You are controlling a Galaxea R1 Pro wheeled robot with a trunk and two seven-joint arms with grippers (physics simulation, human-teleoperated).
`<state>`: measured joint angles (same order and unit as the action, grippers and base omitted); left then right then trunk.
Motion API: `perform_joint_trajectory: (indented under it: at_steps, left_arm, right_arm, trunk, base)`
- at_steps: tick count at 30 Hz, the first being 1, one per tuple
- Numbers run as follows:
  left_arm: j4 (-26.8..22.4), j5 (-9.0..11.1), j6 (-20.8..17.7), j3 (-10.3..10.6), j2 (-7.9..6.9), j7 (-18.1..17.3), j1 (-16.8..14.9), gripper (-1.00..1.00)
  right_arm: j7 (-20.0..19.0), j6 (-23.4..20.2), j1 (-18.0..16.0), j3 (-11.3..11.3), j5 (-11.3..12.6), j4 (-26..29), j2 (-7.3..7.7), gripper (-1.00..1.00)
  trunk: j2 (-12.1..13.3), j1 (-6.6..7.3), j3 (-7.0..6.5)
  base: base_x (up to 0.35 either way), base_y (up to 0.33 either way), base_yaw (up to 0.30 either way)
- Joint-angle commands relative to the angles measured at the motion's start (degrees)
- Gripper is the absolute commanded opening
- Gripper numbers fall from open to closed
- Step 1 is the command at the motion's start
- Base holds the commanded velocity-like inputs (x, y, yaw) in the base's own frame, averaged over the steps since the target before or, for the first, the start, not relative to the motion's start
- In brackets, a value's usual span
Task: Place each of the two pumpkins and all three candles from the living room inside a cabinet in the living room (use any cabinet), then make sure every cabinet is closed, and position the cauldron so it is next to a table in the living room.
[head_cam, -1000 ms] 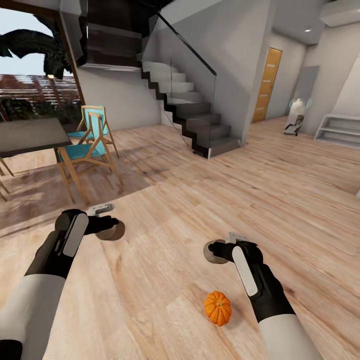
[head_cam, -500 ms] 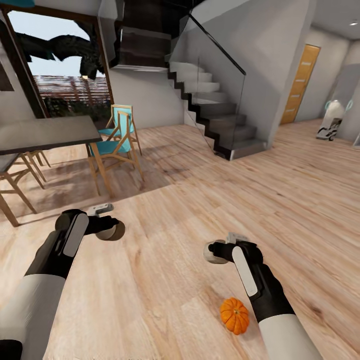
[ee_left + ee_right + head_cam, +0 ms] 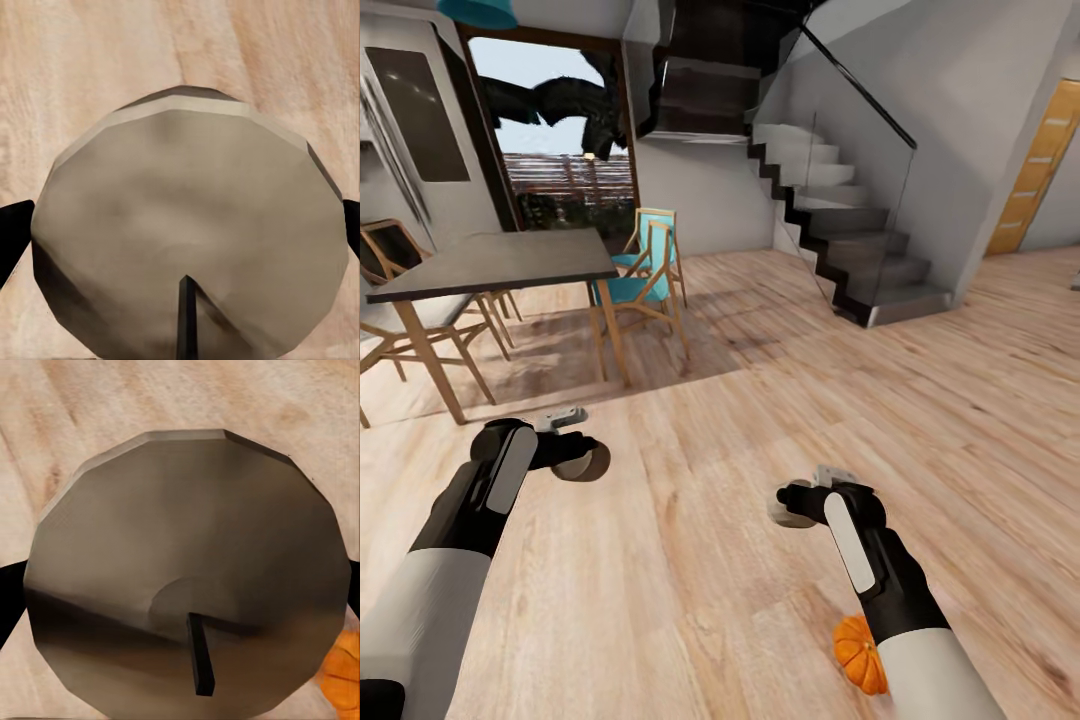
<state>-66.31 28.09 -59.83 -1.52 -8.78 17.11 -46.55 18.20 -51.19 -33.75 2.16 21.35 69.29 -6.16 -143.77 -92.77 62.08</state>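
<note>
Taking the desk (image 3: 500, 262) as landmark: it stands on the floor (image 3: 740, 420) at the far left, with a chair (image 3: 645, 285) just to its right and another chair (image 3: 400, 300) at its left side. The stairs (image 3: 850, 240) rise well to its right, and a door (image 3: 1035, 170) lies farther right again. Nearer the robot than the desk, the left hand (image 3: 582, 460) carries a candle (image 3: 187, 240). The right hand (image 3: 792, 505), right of that, carries another candle (image 3: 187, 585). A pumpkin (image 3: 857, 652) lies on the floor nearest the robot, partly behind the right arm.
</note>
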Motion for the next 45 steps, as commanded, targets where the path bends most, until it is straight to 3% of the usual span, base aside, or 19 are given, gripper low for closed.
perform_joint_trajectory:
  at_steps: [1, 25, 35, 45]
  left_arm:
    - [-0.1, 0.6, -0.2, 0.0, -0.01, 0.4, 0.0, -1.00]
    - [0.0, 0.6, -0.2, 0.0, -0.01, 0.5, 0.0, -1.00]
    - [0.0, 0.6, -0.2, 0.1, 0.00, 0.5, 0.0, -1.00]
    - [0.0, 0.6, -0.2, 0.2, 0.00, 0.6, 0.0, -1.00]
  right_arm:
    - [0.7, 0.0, 0.0, 0.1, 0.8, 0.1, 0.00, -1.00]
    - [0.7, 0.0, 0.0, 0.0, 0.8, -0.1, 0.00, -1.00]
    - [0.6, 0.0, 0.0, 0.1, 0.8, -0.1, 0.00, -1.00]
    - [0.7, 0.0, 0.0, 0.1, 0.8, -0.1, 0.00, -1.00]
  trunk:
    - [0.0, 0.02, 0.05]
    - [0.0, 0.02, 0.05]
    - [0.0, 0.02, 0.05]
    - [0.0, 0.02, 0.05]
  base:
    - [0.000, 0.000, 0.292]
    - [0.008, 0.004, 0.289]
    - [0.196, 0.162, 0.093]
    - [0.278, 0.186, 0.263]
